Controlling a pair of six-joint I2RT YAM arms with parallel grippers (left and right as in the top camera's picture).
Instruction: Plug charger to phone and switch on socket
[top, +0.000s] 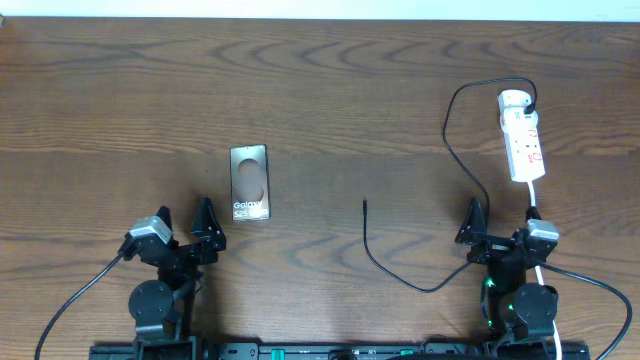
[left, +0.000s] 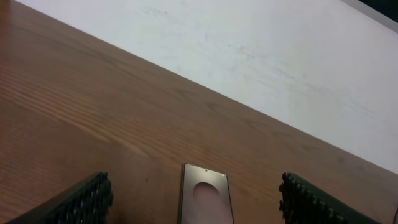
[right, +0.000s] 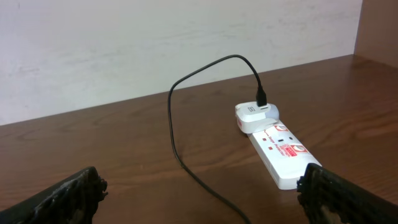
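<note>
- The desk (top: 330, 90) is dark brown wood with a long streaky grain. It carries everything here.
- A plain white surface (left: 249, 50), faintly smudged, rises beyond the desk's far edge.
- My left end effector (top: 185, 215) is released. Its two black fingers (left: 87, 198), ribbed in fine rows, stand apart and grasp nothing, and they hover just short of the phone's near end.
- My right end effector (top: 500, 218) is released at its widest. Its black knobbly pads (right: 68, 194) sit at either edge of the wrist view, holding and touching nothing.
- The socket (top: 523, 140) is a long white plastic strip with small red marks. It lies flat at the far right, just ahead of my right end effector.
- A rounded white plug (top: 514, 100) sits at the socket's far end, with the black cable rising from it.
- The phone (top: 248, 182) is a flat rectangle with a dark silvery frame. It lies screen up on the left, showing a brownish picture with white "Galaxy" lettering.
- The charger (top: 447, 130) is a thin black cable. It loops up from the plug, curves down the desk and sweeps leftward.
- Its narrow black connector tip (top: 365, 204) lies bare on the wood mid-desk, well apart from the phone.
</note>
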